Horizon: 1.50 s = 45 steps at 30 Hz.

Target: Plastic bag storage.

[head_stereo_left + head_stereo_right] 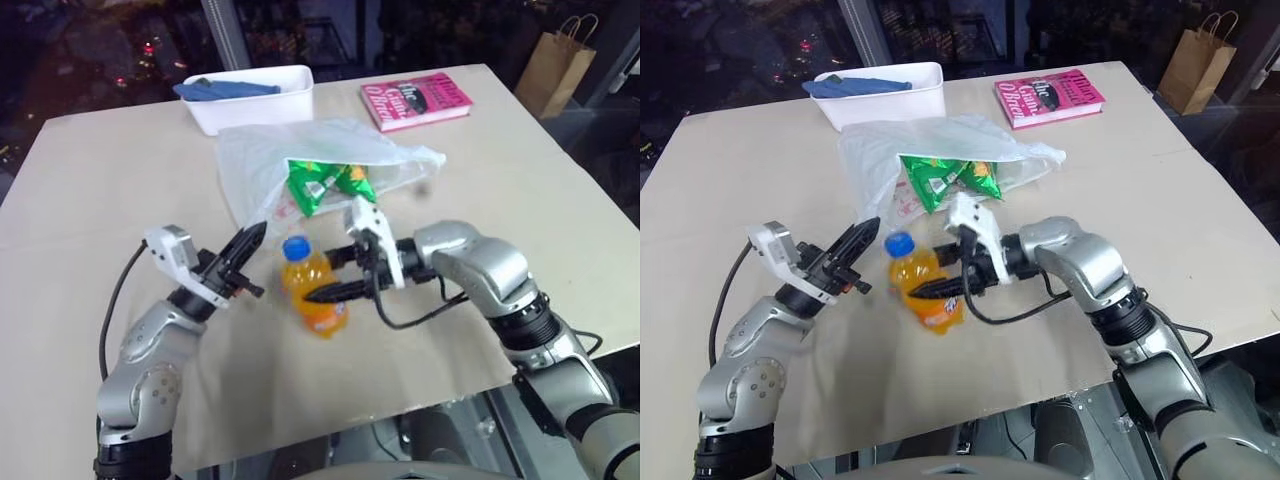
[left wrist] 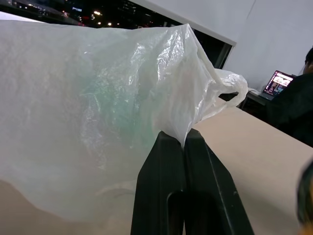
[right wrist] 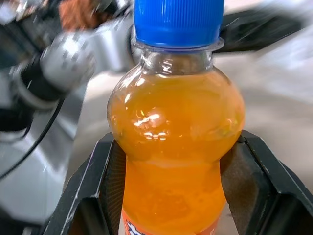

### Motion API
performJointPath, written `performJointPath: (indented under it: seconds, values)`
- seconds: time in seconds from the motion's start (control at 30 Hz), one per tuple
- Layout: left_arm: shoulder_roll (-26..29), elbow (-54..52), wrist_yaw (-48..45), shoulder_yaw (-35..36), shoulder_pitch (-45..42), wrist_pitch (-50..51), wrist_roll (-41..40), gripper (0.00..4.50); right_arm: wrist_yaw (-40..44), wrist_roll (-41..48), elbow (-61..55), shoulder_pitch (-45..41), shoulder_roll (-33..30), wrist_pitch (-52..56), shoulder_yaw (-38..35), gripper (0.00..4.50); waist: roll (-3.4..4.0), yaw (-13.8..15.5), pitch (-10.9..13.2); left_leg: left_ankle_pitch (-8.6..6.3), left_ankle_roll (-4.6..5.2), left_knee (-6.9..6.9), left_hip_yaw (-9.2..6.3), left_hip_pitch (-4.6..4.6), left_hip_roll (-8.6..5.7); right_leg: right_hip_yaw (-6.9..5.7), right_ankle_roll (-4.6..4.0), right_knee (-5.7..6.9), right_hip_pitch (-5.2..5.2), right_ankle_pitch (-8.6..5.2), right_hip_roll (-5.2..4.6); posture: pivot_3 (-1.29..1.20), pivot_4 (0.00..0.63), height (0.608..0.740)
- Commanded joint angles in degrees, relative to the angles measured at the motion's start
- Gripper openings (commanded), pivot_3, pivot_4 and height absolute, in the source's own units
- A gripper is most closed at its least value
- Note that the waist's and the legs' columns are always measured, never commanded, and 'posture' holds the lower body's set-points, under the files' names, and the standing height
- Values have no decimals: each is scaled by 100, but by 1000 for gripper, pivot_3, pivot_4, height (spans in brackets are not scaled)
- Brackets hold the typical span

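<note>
Left hand [image 1: 248, 247] clamped on the near edge of the plastic bag [image 1: 262, 160], holding the mouth up off the bench [image 1: 90, 190]. Right hand [image 1: 340, 277] straddling an upright orange bottle [image 1: 312, 290], fingers [image 3: 105, 186] either side of the waist, contact unclear; bag mouth lies just beyond, up-bench. Green snack packet [image 1: 325, 183] already in that opening, so probably bottle goes in straight ahead.

Snack packet [image 1: 328, 182] inside bag mouth [image 1: 300, 165]
</note>
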Motion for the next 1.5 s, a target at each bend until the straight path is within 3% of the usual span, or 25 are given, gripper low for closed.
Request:
performJointPath:
  seconds: [0.03, 0.17, 0.47, 0.63, 0.83, 1.13, 1.37, 1.5]
  values:
    - [23, -134, -68, 6, -77, -81, -18, 0, -418, 220, 408, -422, 204, 68, -702, 2234, 0, -3, 0, 0, 0, 0, 0, 0, 0, 0, 0, 0, -1, 0, 0, 0, 150, 740]
    - [2, -126, -77, -12, -138, -93, -50, 0, -1340, 271, 1581, -930, 674, 271, -1502, 2234, 1, -16, 0, 0, -1, -1, 1, 0, 1, 1, 0, 1, -2, 0, 1, 0, 150, 740]
    - [-132, -422, 4, -42, -278, -12, -347, 0, -2591, 561, 3640, -1750, 1431, 941, -2779, 2234, 3, -36, 2, 0, 0, -5, 1, -5, 1, 2, -1, -4, -6, 0, 1, 0, 150, 740]
    - [-246, -467, 243, 21, -342, -52, -430, 0, -2223, 569, 3928, -1986, 1567, 981, -2710, 2234, 3, -45, 2, 0, 0, -7, 2, -6, 0, 3, -1, -4, -7, 0, 2, 0, 150, 740]
    - [-280, -341, 482, -1, -399, -189, -152, 0, -1237, 861, 3081, -1667, 1336, 1421, -2331, 2234, 3, -40, 2, 0, 1, -6, 0, -9, -1, 0, -1, -6, -6, 0, 2, 0, 150, 740]
    - [-463, -293, 622, 60, -424, -170, -261, 0, -1451, 529, 3228, -1543, 1239, 1471, -2027, 2234, 3, -49, 2, 0, 0, -6, -1, -7, 1, -1, -1, -2, -7, 0, 3, 0, 150, 740]
    - [-275, -588, 235, -48, 3, 79, -547, 0, -2680, 618, 4754, -2381, 1546, 618, -3228, 2234, 4, -49, 4, 1, -1, -6, 2, -7, 0, 4, -1, -1, -9, 0, 4, 0, 150, 740]
    - [-160, -667, 73, -92, 248, 118, -550, 0, -2936, 1041, 5384, -2926, 1533, 423, -4026, 2234, 4, -46, 4, 0, -1, -7, 2, -9, -1, 3, -1, -7, -9, 0, 3, 0, 150, 740]
